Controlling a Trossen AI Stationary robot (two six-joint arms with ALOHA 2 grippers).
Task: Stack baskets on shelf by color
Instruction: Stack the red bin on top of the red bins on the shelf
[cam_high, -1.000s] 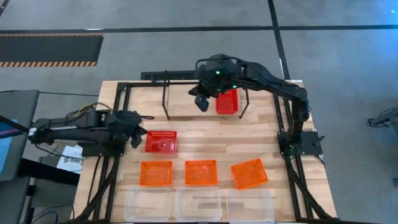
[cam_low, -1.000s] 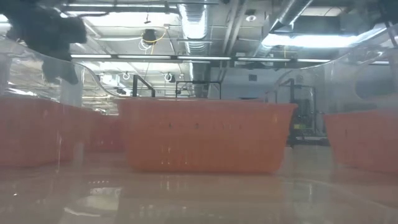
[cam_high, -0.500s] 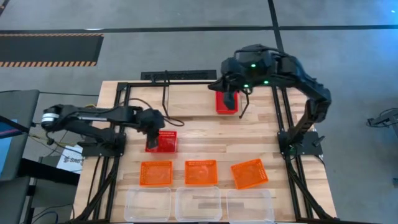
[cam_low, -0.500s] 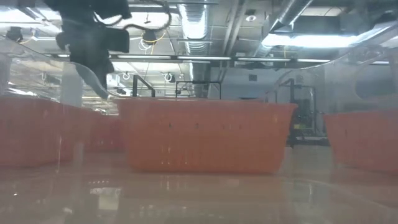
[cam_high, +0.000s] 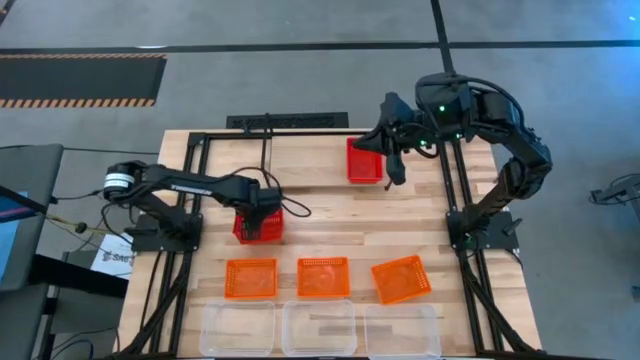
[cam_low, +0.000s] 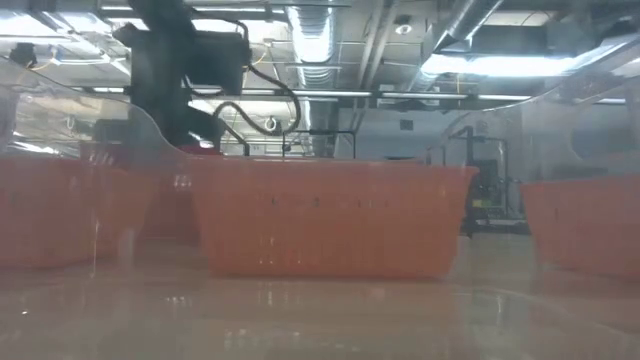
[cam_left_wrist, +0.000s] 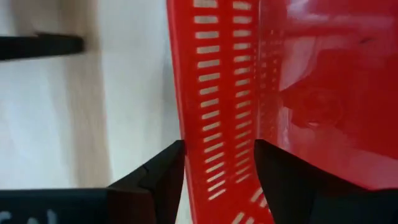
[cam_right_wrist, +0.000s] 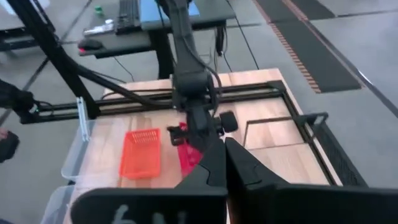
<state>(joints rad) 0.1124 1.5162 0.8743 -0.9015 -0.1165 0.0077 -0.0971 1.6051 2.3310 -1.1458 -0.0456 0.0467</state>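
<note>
Early stage — only one red basket (cam_high: 365, 161) sits at the shelf (cam_high: 300, 150), toward its right end; whether on top or under the wire top can't tell. Second red basket (cam_high: 258, 225) on the worktop (cam_high: 320, 205), in front of the shelf's left leg, w/ left tool (cam_high: 258, 212) down on it: fingers (cam_left_wrist: 163, 177) about half open, straddling one mesh side wall, not yet clamped. Third red basket not seen. Right tool (cam_high: 392, 165) just beside the shelved red basket, off the shelf's right end, fingers pressed together, holding nothing.

Still to go: three orange baskets (cam_high: 324, 277) in a row well in front of the shelf, rightmost one skewed; three clear baskets (cam_high: 320, 327) farther forward at the worktop's near edge.

In the way — shelf's thin legs and the big black tube frame (cam_high: 190, 160) around the worktop; right arm close to the shelf's right end, maybe crowding the drop spot.
</note>
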